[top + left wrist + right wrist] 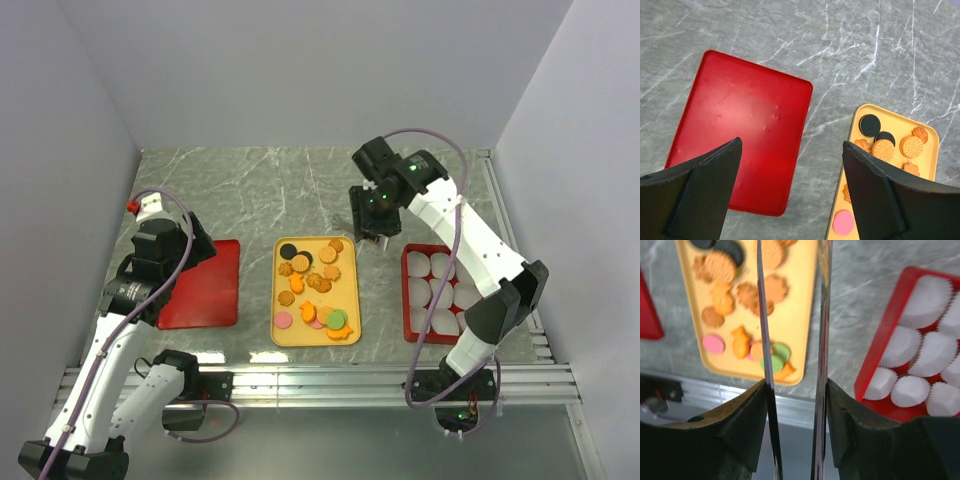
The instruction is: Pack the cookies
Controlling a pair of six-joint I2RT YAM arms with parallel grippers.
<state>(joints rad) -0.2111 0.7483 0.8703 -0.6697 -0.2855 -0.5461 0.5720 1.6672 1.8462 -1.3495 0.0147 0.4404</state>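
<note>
Nearest the arms, the cookies [315, 288] are all sitting on the yellow tray [281, 334], so packing looks barely begun (the paper cups [441, 293] in the red cup tray [408, 300] are showing white). The left gripper [790, 192] is hanging wide open over the flat red tray [740, 125]. Farther back, the right gripper [372, 238], partly open around long thin blades, is hovering just beyond the cookies.

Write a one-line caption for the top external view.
Right end effector hovers just beyond the yellow tray of cookies, beside the red tray of paper cups.
</note>
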